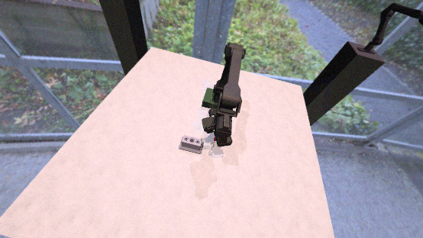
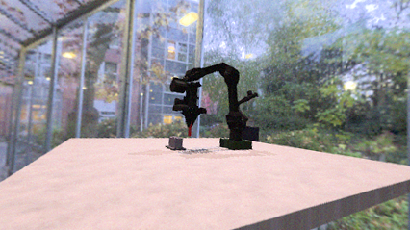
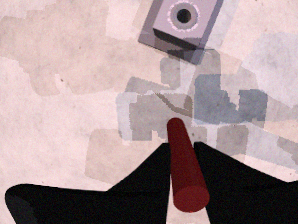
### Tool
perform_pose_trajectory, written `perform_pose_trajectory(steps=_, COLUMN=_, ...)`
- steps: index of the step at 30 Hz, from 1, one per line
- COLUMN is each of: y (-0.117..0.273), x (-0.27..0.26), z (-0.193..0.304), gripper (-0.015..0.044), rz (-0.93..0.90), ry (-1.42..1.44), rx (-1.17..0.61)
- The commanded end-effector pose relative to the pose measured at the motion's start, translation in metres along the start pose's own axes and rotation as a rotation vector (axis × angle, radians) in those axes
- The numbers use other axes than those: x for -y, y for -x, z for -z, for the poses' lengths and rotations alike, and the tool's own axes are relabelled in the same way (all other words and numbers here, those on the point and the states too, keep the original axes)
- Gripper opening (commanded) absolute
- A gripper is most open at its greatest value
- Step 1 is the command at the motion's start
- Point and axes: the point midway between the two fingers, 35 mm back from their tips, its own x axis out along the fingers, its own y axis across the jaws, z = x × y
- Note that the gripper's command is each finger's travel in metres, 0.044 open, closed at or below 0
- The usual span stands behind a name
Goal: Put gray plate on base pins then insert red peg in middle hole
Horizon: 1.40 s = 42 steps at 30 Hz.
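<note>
The gray plate lies on its base on the table, its holes facing up; it also shows in the wrist view and as a small block in the exterior view. My gripper is shut on the red peg, which points down between the fingers. In the exterior view the red peg hangs clear above the table, a little to the right of the plate. In the top view the gripper hovers just right of the plate, with a bit of red at its tip.
The arm's green base block sits behind the gripper on the table. Dark posts stand beyond the table's far edges.
</note>
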Motion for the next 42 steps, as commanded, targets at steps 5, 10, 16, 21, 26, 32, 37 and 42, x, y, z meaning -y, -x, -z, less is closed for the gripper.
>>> perform_pose_trajectory(steps=5, y=0.0, x=0.0, z=-0.024, gripper=0.0, rz=0.0, ry=0.017, rx=0.006)
perform_pose_trajectory(steps=10, y=0.0, x=0.001, z=-0.039, gripper=0.0, rz=0.0, ry=0.021, rx=0.006)
perform_pose_trajectory(steps=16, y=0.0, x=0.005, z=-0.057, gripper=0.0, rz=0.003, ry=0.02, rx=0.006)
perform_pose_trajectory(steps=21, y=0.0, x=0.009, z=-0.073, gripper=0.0, rz=0.005, ry=0.02, rx=0.006)
perform_pose_trajectory(steps=26, y=0.0, x=0.014, z=-0.088, gripper=0.0, rz=0.008, ry=0.02, rx=0.006)
perform_pose_trajectory(steps=32, y=-0.001, x=0.021, z=-0.106, gripper=0.0, rz=0.011, ry=0.019, rx=0.005)
perform_pose_trajectory(steps=37, y=-0.001, x=0.024, z=-0.113, gripper=0.0, rz=0.012, ry=0.019, rx=0.005)
perform_pose_trajectory(steps=42, y=-0.001, x=0.024, z=-0.113, gripper=0.0, rz=0.012, ry=0.019, rx=0.005)
